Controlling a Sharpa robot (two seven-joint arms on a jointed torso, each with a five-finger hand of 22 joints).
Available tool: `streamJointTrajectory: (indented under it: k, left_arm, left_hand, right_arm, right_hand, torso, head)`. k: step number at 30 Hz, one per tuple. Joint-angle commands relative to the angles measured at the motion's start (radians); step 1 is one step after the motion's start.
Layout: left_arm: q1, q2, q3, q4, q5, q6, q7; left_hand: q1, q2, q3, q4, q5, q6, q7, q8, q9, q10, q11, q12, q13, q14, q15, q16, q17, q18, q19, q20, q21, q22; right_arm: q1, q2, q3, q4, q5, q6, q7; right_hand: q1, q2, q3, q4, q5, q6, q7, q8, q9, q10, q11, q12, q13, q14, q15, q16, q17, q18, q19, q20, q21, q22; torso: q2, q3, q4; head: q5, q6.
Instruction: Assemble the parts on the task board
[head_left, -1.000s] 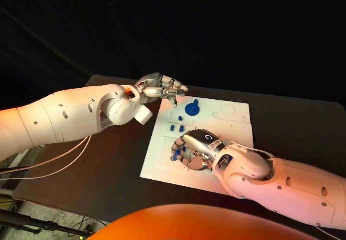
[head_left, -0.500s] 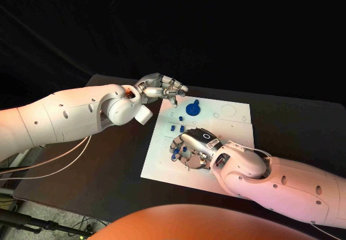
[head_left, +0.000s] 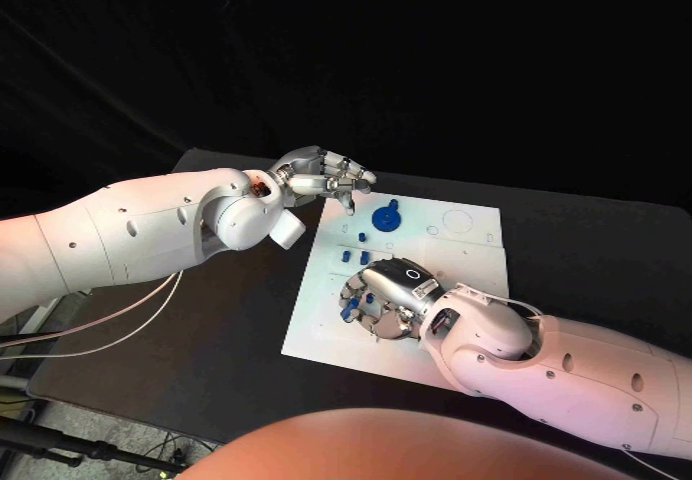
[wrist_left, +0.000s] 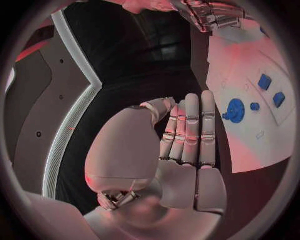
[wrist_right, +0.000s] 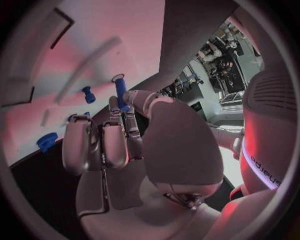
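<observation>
The white task board (head_left: 464, 258) lies mid-table. My right hand (head_left: 387, 296) hovers low over its near left part, and in the right wrist view its thumb and a finger pinch a blue peg (wrist_right: 120, 93) that stands upright. My left hand (head_left: 323, 178) hangs above the board's far left corner with its fingers (wrist_left: 190, 131) partly bent, close together and holding nothing. A blue round gear (head_left: 387, 217) sits in the far part of the board, with a small blue stud (head_left: 362, 237) and blue blocks (head_left: 348, 256) nearer. The right hand hides some blue pieces under it.
The black table (head_left: 216, 330) surrounds the board, with its edge close at the back but well away on the left. Round empty outlines (head_left: 457, 221) mark the board's far right. Thin cables (head_left: 116, 320) hang off the left side under my left arm.
My right hand has shifted slightly to the left over the board, still holding the peg. The left hand has stayed where it was.
</observation>
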Motion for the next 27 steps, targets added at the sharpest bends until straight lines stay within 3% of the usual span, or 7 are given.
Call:
streamJointTrajectory:
  k: [1,16,27]
  left_arm:
    - [0.000,0.001,0.000,0.001,-0.002,0.017,0.004]
    - [0.000,0.000,0.000,0.000,-0.002,0.020,0.002]
    - [0.000,0.000,0.000,0.000,-0.002,0.020,0.002]
  left_hand:
    - [-0.008,0.002,0.004,0.000,0.005,-0.004,0.000,-0.005,0.001,-0.006,0.001,0.000,0.000,0.005,-0.001,0.001,0.001,0.014,-0.002,0.002,-0.001,0.000]
    - [-0.010,0.002,0.004,0.000,0.005,-0.005,0.000,-0.005,0.004,-0.007,0.002,0.000,0.000,0.004,-0.001,0.001,0.003,0.014,-0.002,0.002,-0.001,0.000]
    - [-0.010,0.002,0.004,0.000,0.005,-0.005,0.000,-0.005,0.004,-0.007,0.002,0.000,0.000,0.004,-0.001,0.001,0.003,0.014,-0.002,0.002,-0.001,0.000]
  right_arm:
    - [-0.004,-0.005,-0.003,0.002,-0.011,0.030,-0.015]
    - [-0.004,-0.019,-0.004,0.012,-0.021,0.018,-0.024]
    - [-0.004,-0.006,-0.004,0.005,-0.036,0.056,-0.050]
  right_hand:
    - [-0.004,0.011,0.027,-0.033,0.002,0.001,0.007,0.007,0.000,0.090,-0.080,0.007,0.024,0.011,0.002,-0.003,0.004,-0.015,0.012,-0.007,0.001,0.108]
    - [-0.006,0.011,0.028,-0.035,0.002,0.001,0.007,0.008,0.001,0.090,-0.080,0.006,0.025,0.011,0.002,-0.004,0.002,-0.014,0.012,-0.007,0.001,0.108]
    - [-0.022,0.007,0.021,-0.039,0.000,-0.003,0.009,0.009,0.006,0.088,-0.078,0.003,0.028,0.008,0.003,-0.011,-0.008,-0.012,0.007,-0.005,-0.012,0.102]
  torso:
    - [0.000,0.0004,0.0004]
    - [0.000,0.0007,0.0004]
    - [0.000,-0.0002,-0.0002]
  head:
    - [0.000,0.000]
    - [0.001,0.000]
    - [-0.001,0.000]
